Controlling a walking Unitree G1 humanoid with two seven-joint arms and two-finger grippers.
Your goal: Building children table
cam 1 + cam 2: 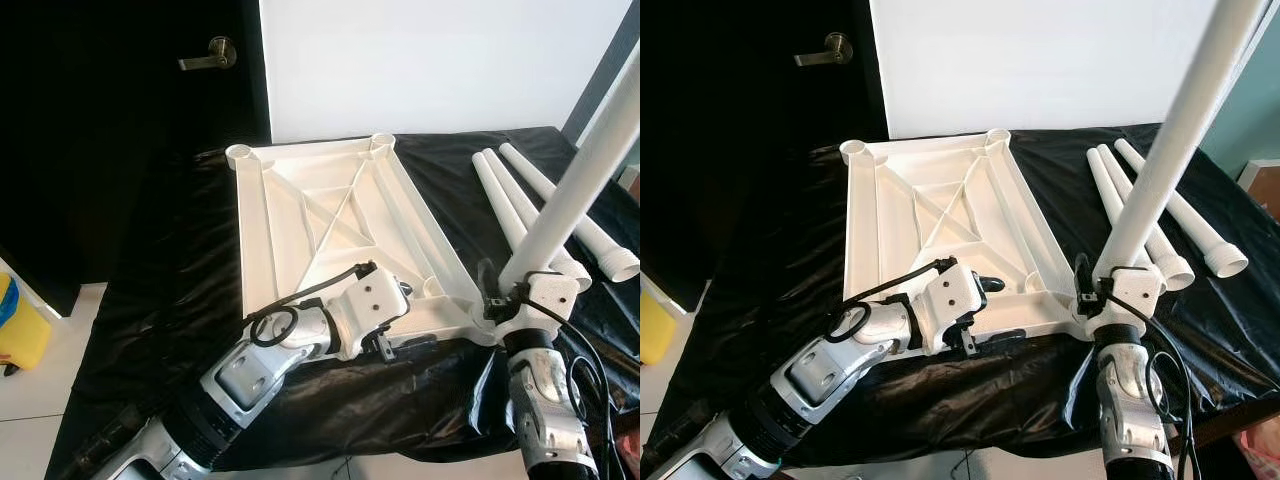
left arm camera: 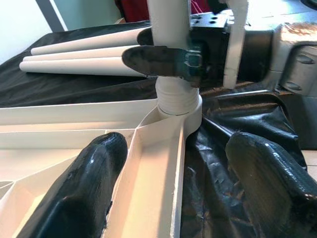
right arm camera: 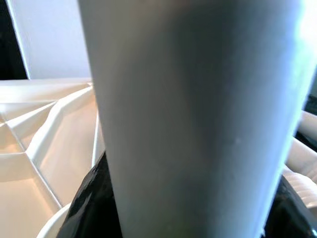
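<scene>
On the black plastic sheet (image 1: 150, 300) the white ribbed plastic tabletop (image 1: 330, 215) lies underside up, so its corner sockets face upward. The right gripper (image 1: 505, 290), clamped on a white tubular leg (image 1: 590, 150), stands it in the near right socket, probably to seat it. The left gripper (image 2: 173, 193) straddles the near rim, fingers spread, likely to steady it. The left wrist view shows the leg's ringed end entering the socket. Three spare white legs (image 1: 530, 205) lie alongside.

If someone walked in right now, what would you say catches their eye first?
Probably the white table leg standing in the near right corner socket of the upturned white tabletop, gripped low by the right claw. Three spare legs lie to its right on black sheeting.
</scene>
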